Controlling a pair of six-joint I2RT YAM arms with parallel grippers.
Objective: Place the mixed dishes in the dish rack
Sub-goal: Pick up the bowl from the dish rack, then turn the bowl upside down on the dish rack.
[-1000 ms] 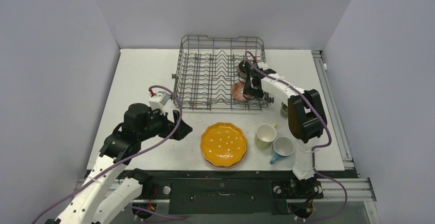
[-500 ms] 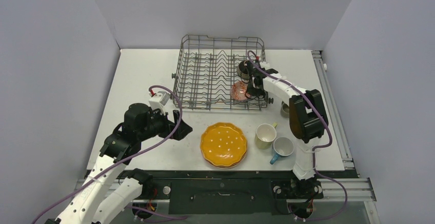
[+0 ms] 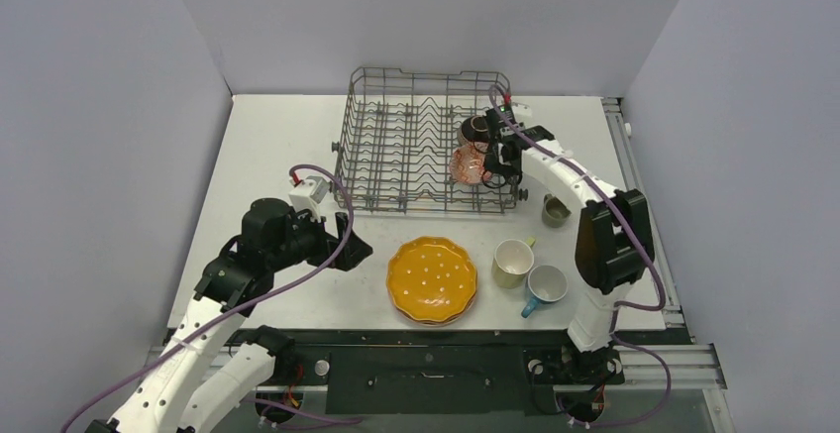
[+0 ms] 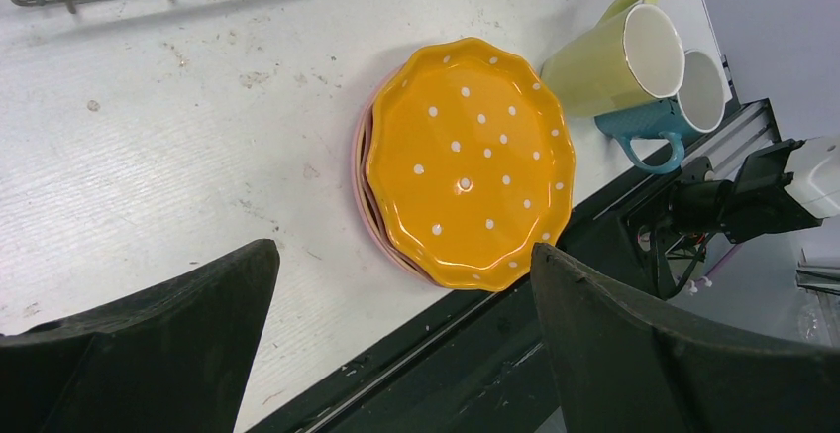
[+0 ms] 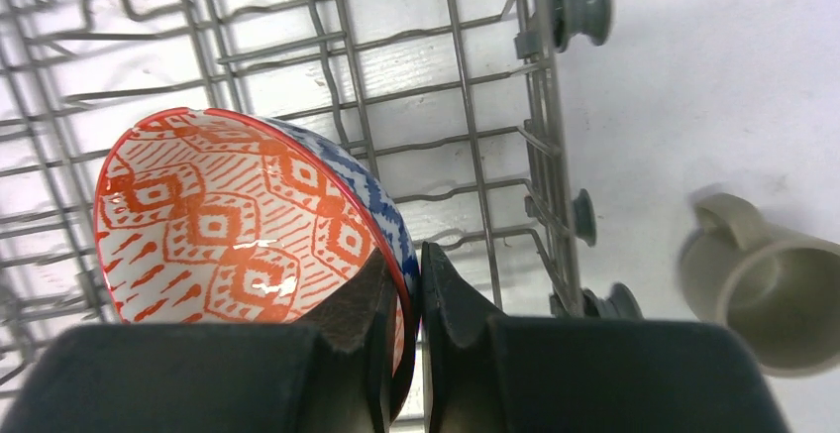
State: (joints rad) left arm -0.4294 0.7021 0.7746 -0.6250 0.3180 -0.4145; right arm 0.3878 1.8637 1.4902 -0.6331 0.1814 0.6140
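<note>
The right gripper is closed tight on the rim of the blue-white patterned bowl, one finger inside against the orange-red lining and the other on the blue outside. The bowl is tipped up on edge over the right-hand rows of the dish rack, just in front of the dark brown bowl that sits in the rack's far right part. Whether the patterned bowl's lower edge rests on the wires or hangs clear of them is hard to make out from either view. The left gripper is spread wide and holds nothing. It hovers well above the table with the orange plate showing between its fingers. That plate tops a short stack near the front edge, with a pink rim peeking out beneath it. Just right of the stack, the pale-yellow mug and the blue mug touch each other. The grey mug stands upright on the table, just outside the rack's right wall by the small wheels. The table is white and scuffed, enclosed by plain pale walls on three sides.
</note>
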